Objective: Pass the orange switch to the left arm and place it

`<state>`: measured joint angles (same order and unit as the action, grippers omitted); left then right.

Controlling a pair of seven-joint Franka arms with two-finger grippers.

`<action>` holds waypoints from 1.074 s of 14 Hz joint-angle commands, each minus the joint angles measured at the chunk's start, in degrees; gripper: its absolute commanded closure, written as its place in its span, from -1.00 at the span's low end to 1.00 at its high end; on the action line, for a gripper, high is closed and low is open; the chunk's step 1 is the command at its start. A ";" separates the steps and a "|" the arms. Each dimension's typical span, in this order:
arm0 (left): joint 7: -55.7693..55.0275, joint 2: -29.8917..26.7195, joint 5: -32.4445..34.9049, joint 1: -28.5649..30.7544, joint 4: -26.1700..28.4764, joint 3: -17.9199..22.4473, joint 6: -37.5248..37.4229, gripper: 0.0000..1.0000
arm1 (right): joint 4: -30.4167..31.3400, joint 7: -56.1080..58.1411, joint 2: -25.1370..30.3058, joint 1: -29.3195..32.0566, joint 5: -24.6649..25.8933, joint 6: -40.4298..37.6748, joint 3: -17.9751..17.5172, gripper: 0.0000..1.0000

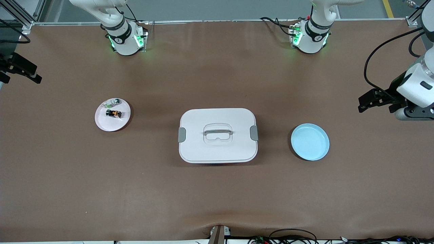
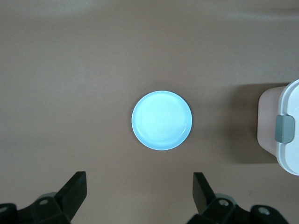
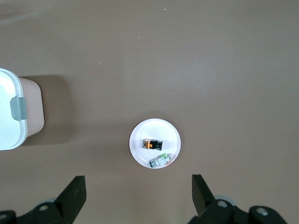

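The orange switch (image 1: pixel 113 113) (image 3: pixel 153 144), a tiny black part with an orange end, lies on a small white plate (image 1: pixel 102 124) (image 3: pixel 171 136) toward the right arm's end of the table. The white box (image 1: pixel 196 149) (image 2: pixel 290 105) (image 3: pixel 8 135) with grey side clips stands mid-table, lid on. My right gripper (image 1: pixel 21 78) (image 3: pixel 139 193) hangs open and empty over the table edge at its own end, apart from the plate. My left gripper (image 1: pixel 377 108) (image 2: pixel 140 191) hangs open and empty over the table near the light blue plate (image 1: pixel 310 141) (image 2: pixel 161 120).
A small silvery-green component (image 1: pixel 115 101) (image 3: pixel 161 161) lies on the white plate beside the switch, farther from the front camera. The blue plate holds nothing. Bare brown table stretches between the box and each plate. Cables run along the table's near edge.
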<state>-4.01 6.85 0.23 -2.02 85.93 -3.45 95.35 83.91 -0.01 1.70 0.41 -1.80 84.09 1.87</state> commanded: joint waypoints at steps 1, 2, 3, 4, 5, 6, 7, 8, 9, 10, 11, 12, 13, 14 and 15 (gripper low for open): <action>-0.21 0.70 -0.06 -0.26 -1.64 -0.07 -0.16 -1.00 | 1.25 -0.95 1.28 0.12 -0.13 0.11 -0.02 -1.00; -0.21 0.70 -0.14 -0.26 -1.64 -0.16 -0.16 -1.00 | 1.25 -0.95 1.28 0.12 -0.13 0.11 -0.02 -1.00; -0.21 0.70 -0.23 -0.26 -1.64 -0.16 -0.16 -1.00 | 1.25 -0.95 1.28 0.12 -0.13 0.11 -0.02 -1.00; -0.21 0.70 -0.23 -0.26 -1.82 -0.16 -0.08 -1.00 | 1.25 -0.87 1.28 0.12 -0.13 0.19 -0.02 -1.00; -0.21 0.70 -0.23 -0.35 -1.91 -0.16 -0.07 -1.00 | 1.25 -0.95 1.28 0.12 -0.13 0.19 -0.02 -1.00; -0.21 0.62 -0.23 -0.26 -2.34 -0.16 0.19 -1.00 | 1.25 -0.95 1.28 0.03 -0.13 0.11 -0.02 -1.00; -0.29 0.79 -0.32 -0.35 -2.52 -0.16 0.28 -1.00 | 1.25 -0.95 1.28 0.03 -0.13 0.11 -0.02 -1.00; -0.21 0.71 -0.41 -0.26 -2.52 -0.16 0.28 -1.00 | 1.25 -0.95 1.28 0.03 -0.13 0.11 -0.02 -1.00; -0.12 0.62 -0.67 -0.09 -2.52 -0.16 0.28 -1.00 | 1.25 -0.95 1.28 0.03 -0.13 0.19 -0.02 -1.00; -0.12 0.62 -0.59 -0.26 -2.52 -0.16 0.28 -1.00 | 1.25 -0.95 1.28 0.03 -0.13 0.19 -0.02 -1.00; -0.12 0.62 -0.59 -0.26 -2.70 -0.16 0.28 -1.00 | 1.25 -0.95 1.28 0.03 -0.13 0.19 -0.02 -1.00; -0.21 0.62 -0.59 -0.26 -2.70 -0.16 0.36 -1.00 | 1.25 -0.95 1.20 0.03 -0.13 0.19 -0.02 -1.00; -0.21 0.62 -0.50 -0.17 -2.70 -0.07 0.45 -1.00 | 1.25 -0.95 1.20 0.12 -0.13 0.28 -0.02 -1.00; -0.56 0.62 -0.50 -0.26 -2.70 -0.16 0.45 -1.00 | 1.25 -0.95 1.20 0.12 -0.13 0.28 -0.02 -1.00; -1.34 0.27 -0.41 -0.35 -2.70 -0.24 0.45 -1.00 | 1.25 -0.95 1.20 0.12 -0.13 0.28 -0.02 -1.00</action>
<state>-4.18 7.12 0.23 -2.17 84.25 -3.56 95.76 83.91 -0.05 1.70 0.42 -1.80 84.09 1.91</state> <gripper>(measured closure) 0.000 0.000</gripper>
